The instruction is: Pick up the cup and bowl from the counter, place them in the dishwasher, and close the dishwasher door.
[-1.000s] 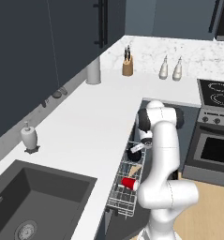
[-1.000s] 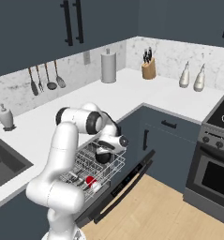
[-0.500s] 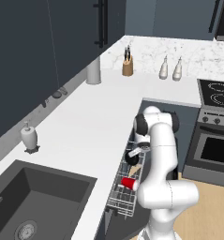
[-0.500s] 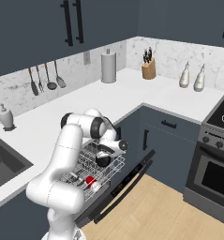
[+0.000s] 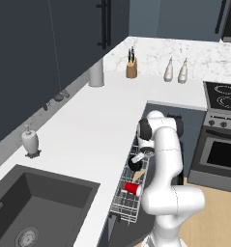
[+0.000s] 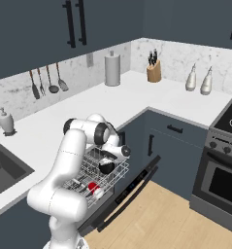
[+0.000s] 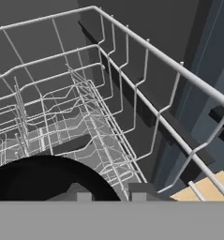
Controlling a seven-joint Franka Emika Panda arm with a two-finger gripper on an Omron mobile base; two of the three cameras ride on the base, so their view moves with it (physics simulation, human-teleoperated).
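Observation:
The black bowl (image 5: 135, 162) (image 6: 106, 166) (image 7: 38, 180) sits low in the dishwasher's white wire rack (image 5: 121, 206) (image 7: 146, 93), which is pulled out over the open dishwasher door (image 6: 133, 186). My gripper (image 5: 145, 153) (image 6: 120, 151) (image 7: 111, 197) reaches down onto the bowl's rim, which runs between the two fingertips. Whether they still pinch it is unclear. The red cup (image 5: 132, 188) (image 6: 93, 186) lies on its side nearer the front of the same rack. The white counter (image 5: 88, 130) stretches to the left.
A soap dispenser (image 5: 30, 141) stands by the dark sink (image 5: 35, 207). At the back of the counter are a paper towel roll (image 5: 96, 75), a knife block (image 5: 131, 67) and two bottles (image 5: 176, 71). The steel oven (image 5: 221, 154) is on the right.
My gripper has come down from above the rack into it, carrying the black bowl low among the wires. The red cup has stayed where it lay.

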